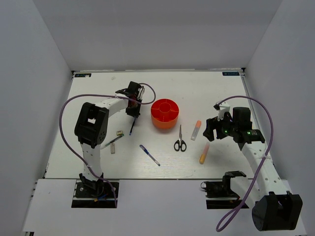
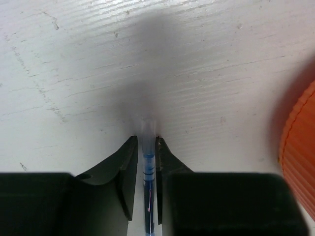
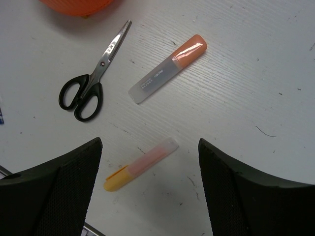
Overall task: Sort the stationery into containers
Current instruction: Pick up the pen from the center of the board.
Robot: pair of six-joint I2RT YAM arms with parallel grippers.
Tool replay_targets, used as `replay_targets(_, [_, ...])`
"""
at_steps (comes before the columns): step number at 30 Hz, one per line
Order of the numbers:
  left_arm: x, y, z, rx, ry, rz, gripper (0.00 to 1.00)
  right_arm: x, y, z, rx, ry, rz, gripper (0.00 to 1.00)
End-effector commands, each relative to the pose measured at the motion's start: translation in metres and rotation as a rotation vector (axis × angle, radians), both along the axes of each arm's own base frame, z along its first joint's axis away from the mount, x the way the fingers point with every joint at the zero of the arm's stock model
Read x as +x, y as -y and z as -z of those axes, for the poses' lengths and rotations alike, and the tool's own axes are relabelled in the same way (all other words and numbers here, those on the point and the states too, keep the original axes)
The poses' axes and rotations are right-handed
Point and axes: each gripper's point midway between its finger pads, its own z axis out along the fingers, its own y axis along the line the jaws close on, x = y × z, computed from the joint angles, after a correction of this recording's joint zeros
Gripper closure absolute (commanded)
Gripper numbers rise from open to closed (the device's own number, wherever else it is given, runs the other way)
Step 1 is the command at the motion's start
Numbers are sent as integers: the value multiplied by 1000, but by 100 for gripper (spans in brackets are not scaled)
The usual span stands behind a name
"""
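Being held by the left fingers (image 2: pixel 133 150), the blue pen (image 2: pixel 147 167) should be lifted slowly to the tub (image 1: pixel 165 123), with the right fingers (image 3: pixel 69 187) spread wide.

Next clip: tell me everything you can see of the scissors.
The scissors are small, with two black loop handles that look plastic and slim silvery metal blades joined at a pivot screw. The blades are closed. They lie flat on the white table, tips toward the orange tub and handles toward the arms' bases. They sit just in front of the tub, apart from it, with the orange-capped marker to their right, not touching. Only the table touches them.
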Motion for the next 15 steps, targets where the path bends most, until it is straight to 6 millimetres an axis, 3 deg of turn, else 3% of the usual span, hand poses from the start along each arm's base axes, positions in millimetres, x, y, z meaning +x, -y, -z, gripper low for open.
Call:
replay_targets(1, [-11, -4, 8, 2, -39, 4, 74, 3, -3, -16, 21, 32, -5, 19])
replay_targets(4, [-18, -6, 15, 2, -57, 0, 86, 4, -3, -15, 21, 29, -2, 19])
replay_targets(8, [-20, -8, 6, -5, -41, 0, 98, 3, -2, -15, 19, 29, 0, 19])
replay_targets(11, [-16, -12, -15, -36, -4, -26, 100, 4, -3, -14, 20, 28, -3, 19])
replay_targets(12, [-13, -10, -34, -62, 37, -34, 100, 4, -3, -15, 21, 29, -2, 19])
replay_targets(14, [-13, -13, -46, -94, 56, -59, 100, 2, -3, -14, 24, 24, -5, 19])
replay_targets(15, [-13, -11, -62, -135, 88, -67, 100, 3, -4, -15, 24, 30, -6, 19])
